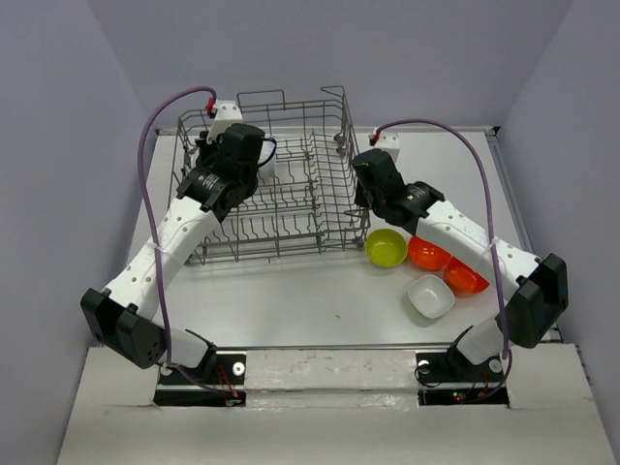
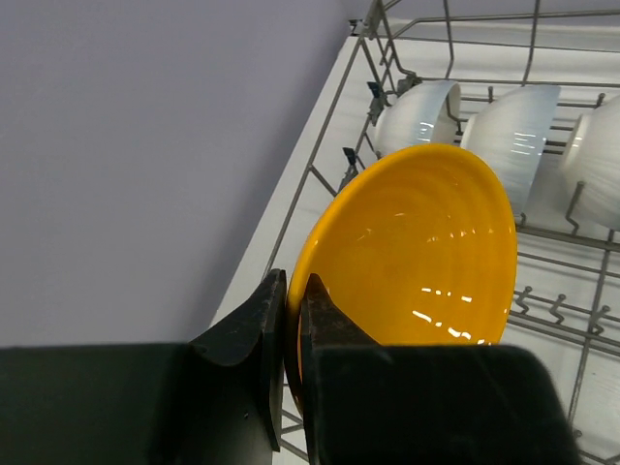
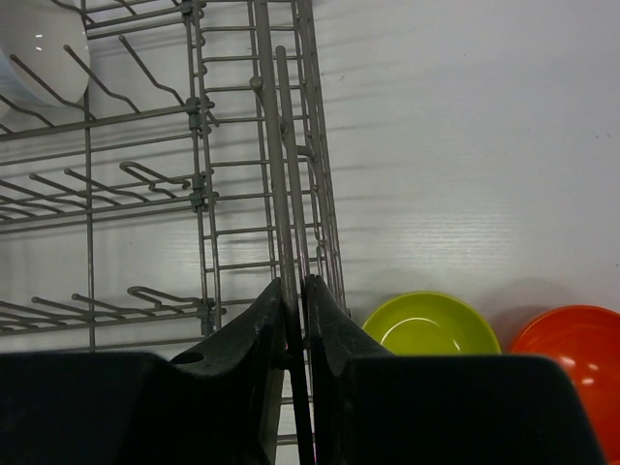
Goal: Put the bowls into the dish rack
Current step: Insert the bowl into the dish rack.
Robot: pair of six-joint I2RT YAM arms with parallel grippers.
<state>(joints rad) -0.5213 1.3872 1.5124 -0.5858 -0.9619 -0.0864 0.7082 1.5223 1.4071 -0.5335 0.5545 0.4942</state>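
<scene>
- While the left gripper (image 2: 294,283) is clamped on the rim of an orange-yellow bowl (image 2: 417,252), it holds that bowl on edge above the dish rack (image 2: 321,145), close to the rack's left wall.
- Just beyond the orange-yellow bowl, three white bowls (image 2: 513,126) stand on edge in a row among the rack's tines (image 3: 145,58).
- On the right gripper (image 3: 295,286), the fingers are pinched together on a wire of the rack's right wall, seemingly to steady the rack.
- Outside that right wall, four bowls wait on the table (image 1: 291,300): a lime green bowl (image 1: 386,248) nearest the rack, then two red-orange bowls (image 1: 427,253) and a squarish white bowl (image 1: 431,295).
- The step in hand looks like seating the orange-yellow bowl in the rack. The task seems roughly half done.
- The next move calls for lowering the bowl until it rests between tines, then parting the left fingers. The right gripper must let go of the wire before reaching for the lime green bowl.
- No brand, label or writing can be read anywhere.
</scene>
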